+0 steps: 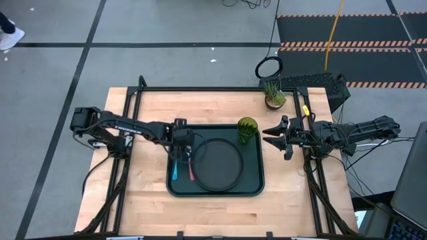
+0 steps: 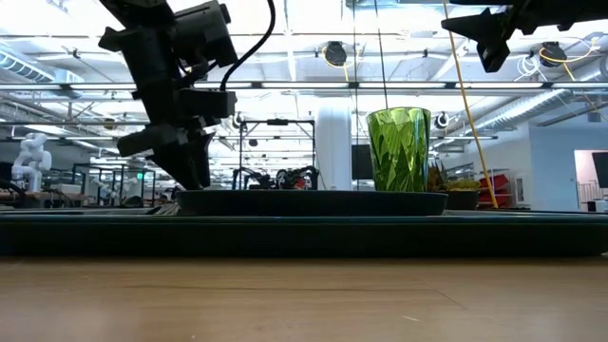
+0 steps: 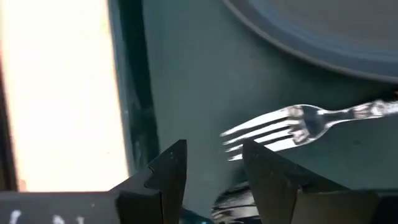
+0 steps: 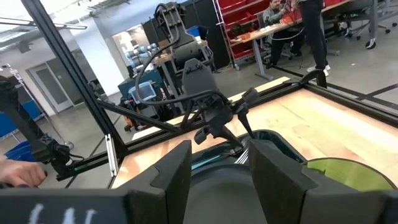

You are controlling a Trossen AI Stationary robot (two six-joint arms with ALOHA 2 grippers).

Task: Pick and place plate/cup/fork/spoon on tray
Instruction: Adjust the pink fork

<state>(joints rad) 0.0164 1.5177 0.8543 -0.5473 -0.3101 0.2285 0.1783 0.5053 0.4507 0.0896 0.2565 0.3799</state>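
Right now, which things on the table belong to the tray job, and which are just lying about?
Job things:
tray
plate, on the tray
cup, on the tray
fork, on the tray
spoon, on the tray

Lying about:
potted plant, on the table beyond the tray

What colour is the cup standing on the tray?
Translucent green with a faceted pattern; the cup shows best in the low view.

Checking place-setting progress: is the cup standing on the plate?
No. In the high view the cup stands on the tray at its far right corner, beside the plate, not on it.
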